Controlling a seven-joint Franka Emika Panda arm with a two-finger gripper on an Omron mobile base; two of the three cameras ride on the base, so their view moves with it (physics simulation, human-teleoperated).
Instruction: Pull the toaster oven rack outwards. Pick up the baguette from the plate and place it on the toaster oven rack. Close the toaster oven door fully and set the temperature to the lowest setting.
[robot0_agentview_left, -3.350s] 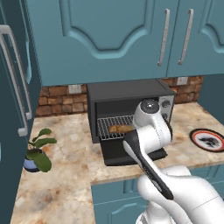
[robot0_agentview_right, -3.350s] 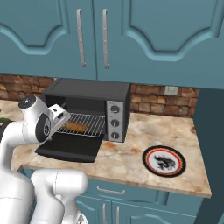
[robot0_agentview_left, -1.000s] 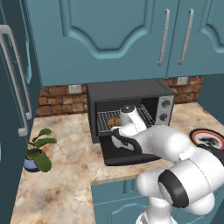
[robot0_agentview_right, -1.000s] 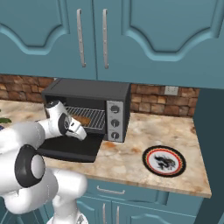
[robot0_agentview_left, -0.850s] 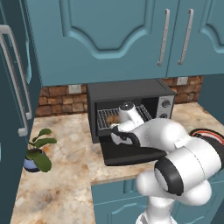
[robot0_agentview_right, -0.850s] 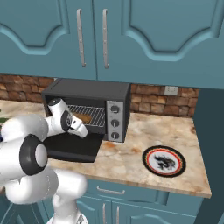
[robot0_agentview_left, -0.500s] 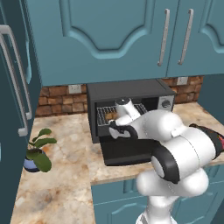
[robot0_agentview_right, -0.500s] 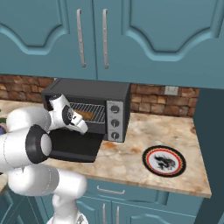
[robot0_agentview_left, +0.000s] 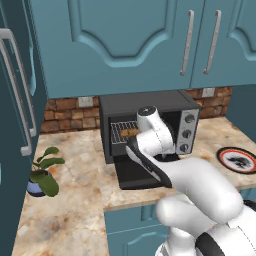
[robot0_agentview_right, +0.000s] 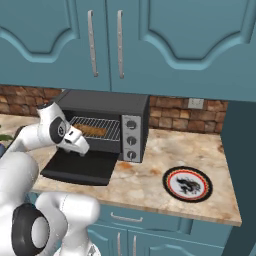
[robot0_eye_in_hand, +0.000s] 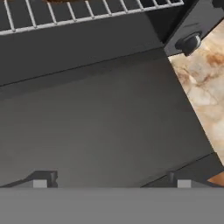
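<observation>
Boxy dark grey toaster oven with silver knob strip: stands on the marbled beige surface against the brick wall.

Black rectangular toaster oven door: hinged down flat, its long axis running across the oven front; free edge and handle toward the robot.

Silver wire toaster oven rack: sits above and behind the door's hinge line.

Round red-rimmed plate: well apart, to the oven's right; bare.

Small tan-brown baguette: lies lengthwise on the rack.

Pincer: spread wide, gripping nothing, directly above the door panel near its free edge; judged the next lift must come from under that edge.
</observation>
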